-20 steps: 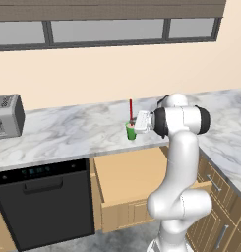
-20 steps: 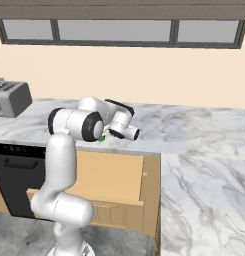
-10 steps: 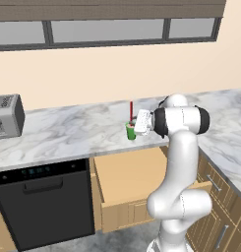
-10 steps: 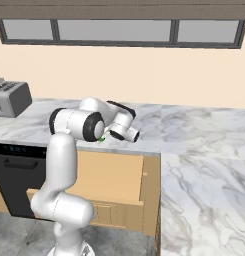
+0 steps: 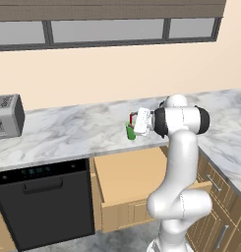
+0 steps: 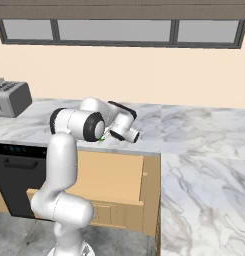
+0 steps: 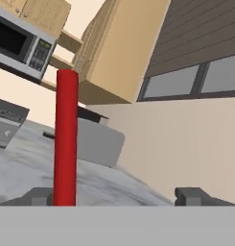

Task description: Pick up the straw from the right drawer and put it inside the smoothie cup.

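Straw (image 7: pixel 66 139) standing upright close in front of the hand camera, right beside one dark fingertip (image 7: pixel 40 196), other tip well apart; jaws spread, pinching nothing as far as can be told. Over the left base, just a sliver of red above the smoothie cup (image 5: pixel 130 132), so likely already seated in the cup, though hidden mostly by the gripper (image 5: pixel 140 121). Main risk, judged from here: a sideways or rolling retreat brushing that near finger against the stick, tipping the light tumbler or flicking the stick out. Safer to back straight away along the hand's own axis before swinging. Cup sitting near the front edge of the marble counter (image 5: pixel 68 138), directly above the right drawer (image 5: pixel 132 177), pulled open below; a knock toward the robot could send cup and contents over the lip into the box. Open room generous to either side on the countertop: toaster (image 5: pixel 6 116) well apart to the left, bare wall behind. Dishwasher (image 5: pixel 43 206) below, clear of the arm's path.
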